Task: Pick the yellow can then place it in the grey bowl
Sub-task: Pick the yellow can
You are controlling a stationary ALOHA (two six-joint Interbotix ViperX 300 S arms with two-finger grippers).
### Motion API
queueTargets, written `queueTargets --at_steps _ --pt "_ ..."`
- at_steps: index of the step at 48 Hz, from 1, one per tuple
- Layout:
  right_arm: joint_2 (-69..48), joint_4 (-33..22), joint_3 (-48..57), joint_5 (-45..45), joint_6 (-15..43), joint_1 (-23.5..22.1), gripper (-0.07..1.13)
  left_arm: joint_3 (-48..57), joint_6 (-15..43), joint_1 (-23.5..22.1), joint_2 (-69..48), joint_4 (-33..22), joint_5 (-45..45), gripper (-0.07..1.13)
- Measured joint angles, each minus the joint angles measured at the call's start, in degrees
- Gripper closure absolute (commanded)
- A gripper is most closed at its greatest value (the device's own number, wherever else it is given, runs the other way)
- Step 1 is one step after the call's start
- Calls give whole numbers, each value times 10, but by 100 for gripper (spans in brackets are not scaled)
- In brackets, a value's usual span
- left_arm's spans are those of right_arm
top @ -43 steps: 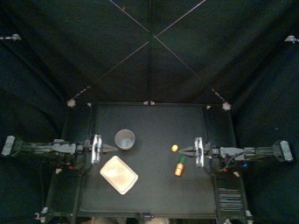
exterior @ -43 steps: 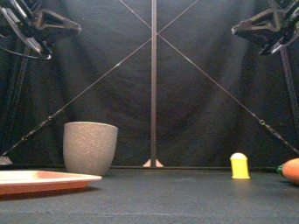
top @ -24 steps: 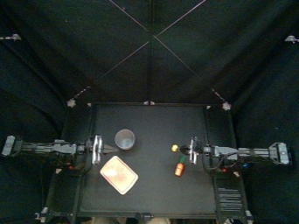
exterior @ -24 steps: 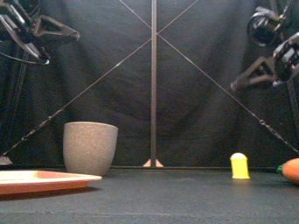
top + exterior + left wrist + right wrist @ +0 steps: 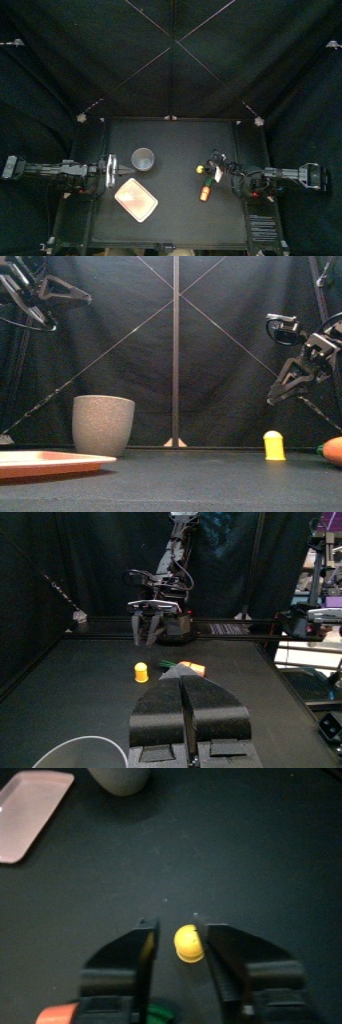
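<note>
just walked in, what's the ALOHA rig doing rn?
The right arm is working alone. Its end effector hangs above the yellow can, jaws open and lined up on either side of it in the right wrist view, nothing gripped yet. The can stands upright on the table's right side, near an orange toy. The grey bowl stands on the left, with the pink tray in front of it. The left end effector rests shut at the left side.

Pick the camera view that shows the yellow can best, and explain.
The front view: the yellow can stands whole and upright, nothing before it. The right wrist view looks down on it between open jaws; the left wrist view shows it small and far; the top view, a mere speck.
</note>
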Motion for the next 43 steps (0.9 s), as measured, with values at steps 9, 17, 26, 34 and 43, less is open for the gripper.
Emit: queueTargets --at_steps 9,17,26,34,43 --pt "30 7 0 -6 1 -13 2 -1 0 0 -1 1 0 107" --pt "80 3 -8 -8 0 -14 2 -1 0 0 0 1 0 107" --pt "146 2 -25 -8 -1 -18 2 0 1 4 0 1 0 107" --pt "207 1 -42 -8 -2 -20 2 0 1 10 -1 1 1 107" --pt "259 -11 -61 -8 -2 -20 5 1 1 12 0 1 0 107"
